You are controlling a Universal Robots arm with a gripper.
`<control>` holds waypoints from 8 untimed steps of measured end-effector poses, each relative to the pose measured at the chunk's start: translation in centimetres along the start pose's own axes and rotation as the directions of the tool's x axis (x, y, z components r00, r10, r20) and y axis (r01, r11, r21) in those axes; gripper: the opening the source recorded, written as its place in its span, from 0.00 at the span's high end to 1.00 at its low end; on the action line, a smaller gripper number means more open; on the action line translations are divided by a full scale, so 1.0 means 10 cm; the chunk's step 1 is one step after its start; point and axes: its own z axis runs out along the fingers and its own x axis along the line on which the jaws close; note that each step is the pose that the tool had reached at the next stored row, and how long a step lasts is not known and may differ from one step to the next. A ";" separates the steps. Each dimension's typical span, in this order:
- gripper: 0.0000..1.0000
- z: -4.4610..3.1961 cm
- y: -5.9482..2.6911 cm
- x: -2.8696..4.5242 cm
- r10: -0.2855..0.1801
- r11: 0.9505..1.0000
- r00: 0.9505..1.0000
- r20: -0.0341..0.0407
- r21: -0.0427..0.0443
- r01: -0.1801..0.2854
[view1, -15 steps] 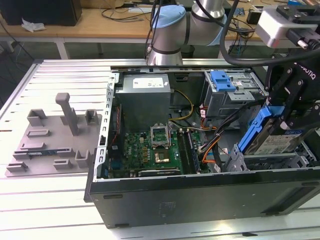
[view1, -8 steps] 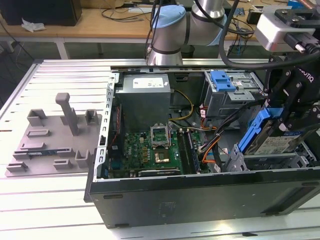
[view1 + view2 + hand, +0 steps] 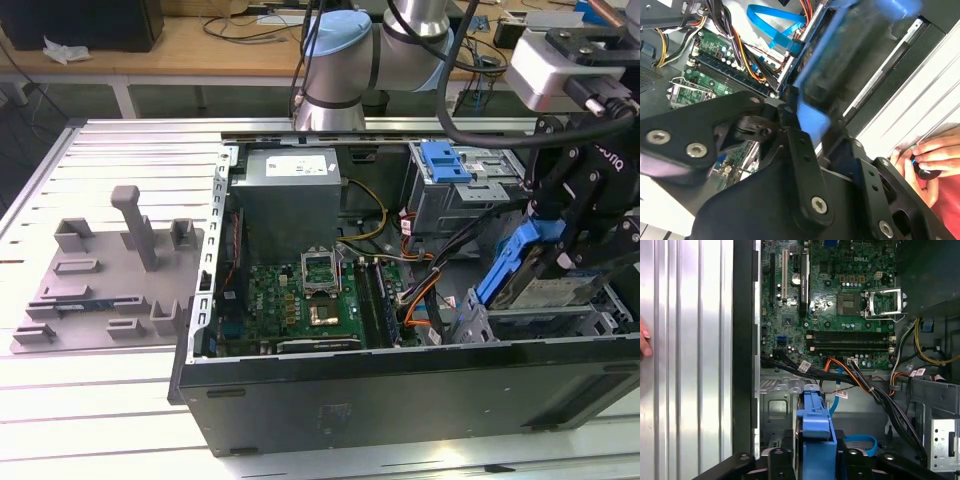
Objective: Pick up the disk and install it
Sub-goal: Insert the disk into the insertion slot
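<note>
The disk (image 3: 556, 292), a silver drive in a blue bracket (image 3: 505, 265), hangs tilted inside the open computer case (image 3: 400, 395) at the exterior view's right. It is just above the grey drive cage (image 3: 473, 322) and not seated in it. The claw (image 3: 555, 245) pinches the disk across its bracket. In the first wrist view, the bracket end lies between the black fingers and faces the motherboard (image 3: 840, 290).

Judged step: pick-up is complete, and insertion into the bay is in hand. Seating calls for squaring the bracket to the cage rails and keeping clear of the cable bundle (image 3: 860, 385).

A person's hand (image 3: 922, 157) is near the case, over the worktop (image 3: 100, 420).
</note>
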 end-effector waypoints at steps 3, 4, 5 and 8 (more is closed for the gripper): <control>0.49 0.001 0.002 0.000 0.000 1.000 1.000 0.000 0.000 0.000; 0.49 0.001 0.003 0.000 0.000 1.000 1.000 0.000 0.000 0.000; 0.49 0.001 0.003 0.000 0.000 1.000 1.000 0.000 0.000 0.000; 0.49 0.001 0.005 0.000 0.000 1.000 1.000 0.000 0.000 0.000</control>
